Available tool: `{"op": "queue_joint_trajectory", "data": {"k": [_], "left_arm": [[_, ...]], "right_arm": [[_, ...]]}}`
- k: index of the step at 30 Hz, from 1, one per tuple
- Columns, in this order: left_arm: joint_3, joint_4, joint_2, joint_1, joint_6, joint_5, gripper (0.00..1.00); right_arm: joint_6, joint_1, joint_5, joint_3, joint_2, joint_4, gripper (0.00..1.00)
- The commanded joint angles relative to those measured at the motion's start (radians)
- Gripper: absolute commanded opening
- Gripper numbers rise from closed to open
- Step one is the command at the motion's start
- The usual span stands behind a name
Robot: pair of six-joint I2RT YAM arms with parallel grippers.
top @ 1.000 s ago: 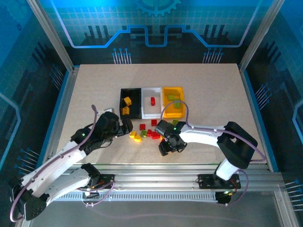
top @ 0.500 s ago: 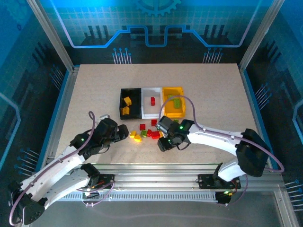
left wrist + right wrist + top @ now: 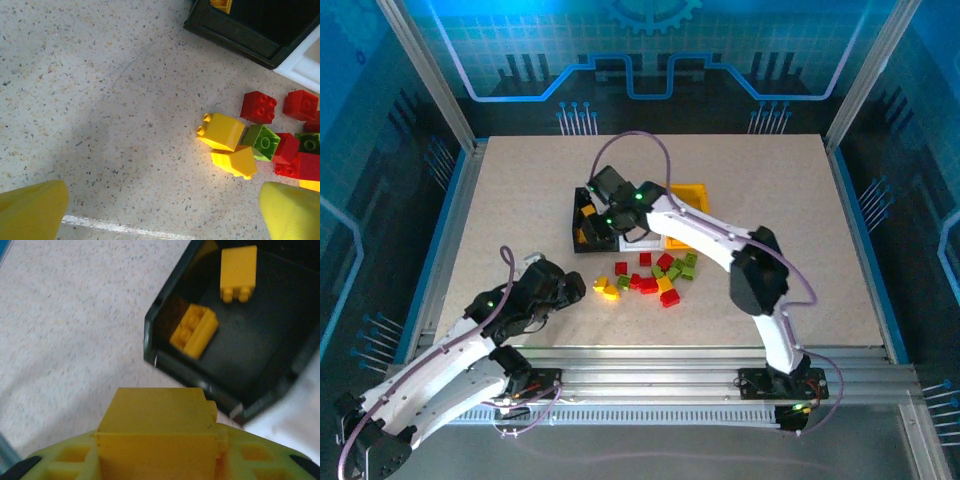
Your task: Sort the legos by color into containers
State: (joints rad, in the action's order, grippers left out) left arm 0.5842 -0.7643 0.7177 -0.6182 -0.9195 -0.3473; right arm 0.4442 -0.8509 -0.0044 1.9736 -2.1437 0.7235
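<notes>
- The top view is evenly bright on the pale table (image 3: 520, 180), with blue-lit walls (image 3: 640, 60) glowing behind it. Soft shadows lie close under the arms.
- In the left wrist view the table's speckle is sharp. A broad grey shadow crosses it, and the yellow fingertips (image 3: 30, 210) at the bottom corners are blurred.
- In the right wrist view the near yellow brick (image 3: 157, 430) looks soft, and the black bin (image 3: 240, 355) is smeared, possibly by motion.

Table (image 3: 520, 180), speckled beige. Black bin (image 3: 578, 243) and yellow-orange bin (image 3: 695, 190) at centre. Right gripper (image 3: 603, 205) over the black bin. Loose legos (image 3: 650, 278) in red, green and yellow, clustered nearer the bases. Left gripper (image 3: 570, 287) just left of the cluster.
</notes>
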Motion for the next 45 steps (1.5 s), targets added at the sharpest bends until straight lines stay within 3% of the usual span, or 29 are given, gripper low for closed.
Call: {"op": "queue_joint_trajectory", "data": {"k": [1,6,12,24,29,34,45], "left_arm": [[-0.014,-0.029,-0.02,-0.003,-0.024,0.015,0.99],[-0.008,-0.041,-0.03,-0.003,-0.009,0.024,0.99],[-0.007,-0.044,-0.05,-0.003,0.001,0.035,0.99],[-0.003,0.027,-0.017,-0.002,0.014,0.06,0.99],[-0.009,0.06,0.035,-0.002,0.011,0.071,0.99],[-0.014,0.078,0.056,-0.002,0.003,0.074,0.99],[-0.023,0.078,0.062,-0.002,-0.003,0.069,0.99]], "right_arm": [[0.008,0.024,-0.002,0.161,-0.122,0.096,0.48],[0.008,0.032,-0.005,0.315,-0.22,0.111,0.69],[0.004,0.036,0.017,0.258,-0.104,0.085,0.75],[0.123,0.04,0.121,-0.6,0.498,-0.069,0.76],[0.164,0.039,0.155,-0.852,0.624,-0.041,0.77],[0.174,0.036,0.146,-0.948,0.593,-0.047,0.78],[0.152,-0.004,0.132,-0.932,0.446,-0.095,0.75]]}}
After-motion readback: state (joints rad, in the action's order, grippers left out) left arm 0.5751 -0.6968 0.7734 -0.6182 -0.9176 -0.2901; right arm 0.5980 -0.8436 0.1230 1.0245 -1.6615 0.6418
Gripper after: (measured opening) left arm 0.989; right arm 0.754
